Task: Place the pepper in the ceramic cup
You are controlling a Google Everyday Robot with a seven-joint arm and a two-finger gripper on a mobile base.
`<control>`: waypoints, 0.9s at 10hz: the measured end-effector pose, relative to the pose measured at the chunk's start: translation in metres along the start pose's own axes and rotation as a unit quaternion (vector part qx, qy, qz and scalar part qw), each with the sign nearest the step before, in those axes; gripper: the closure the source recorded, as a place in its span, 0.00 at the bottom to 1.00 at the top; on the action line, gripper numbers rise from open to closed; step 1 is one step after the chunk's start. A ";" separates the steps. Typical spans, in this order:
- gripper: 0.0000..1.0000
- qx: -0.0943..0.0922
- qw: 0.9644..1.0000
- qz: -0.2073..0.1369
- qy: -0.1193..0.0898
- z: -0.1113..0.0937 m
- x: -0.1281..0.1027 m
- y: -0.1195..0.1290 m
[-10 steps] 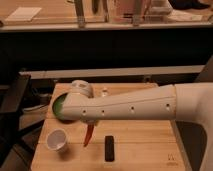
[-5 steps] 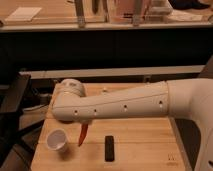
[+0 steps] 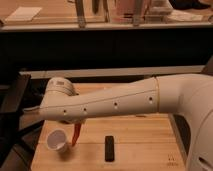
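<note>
White arm (image 3: 115,102) spans the view from right to left, wrist end high over the wooden table (image 3: 145,145). Gripper (image 3: 74,124) tucked beneath that wrist, mostly hidden by the arm; it is closed on the pepper. Ceramic cup (image 3: 56,141) stands upright near the table's left front. Black bar (image 3: 109,148) lies flat to its right, apart. Pepper (image 3: 76,135) hangs tip-down under the wrist, just beside the cup's right rim.
</note>
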 end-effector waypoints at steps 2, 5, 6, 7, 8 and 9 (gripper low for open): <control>1.00 0.002 1.000 -0.009 0.002 -0.004 -0.003 -0.007; 1.00 0.001 0.999 -0.033 -0.001 -0.009 -0.016 -0.034; 1.00 0.000 0.999 -0.038 -0.003 -0.010 -0.018 -0.037; 1.00 -0.001 0.999 -0.043 -0.005 -0.008 -0.020 -0.038; 1.00 -0.002 0.999 -0.049 -0.007 -0.005 -0.024 -0.042; 1.00 0.000 0.998 -0.056 -0.008 -0.004 -0.029 -0.046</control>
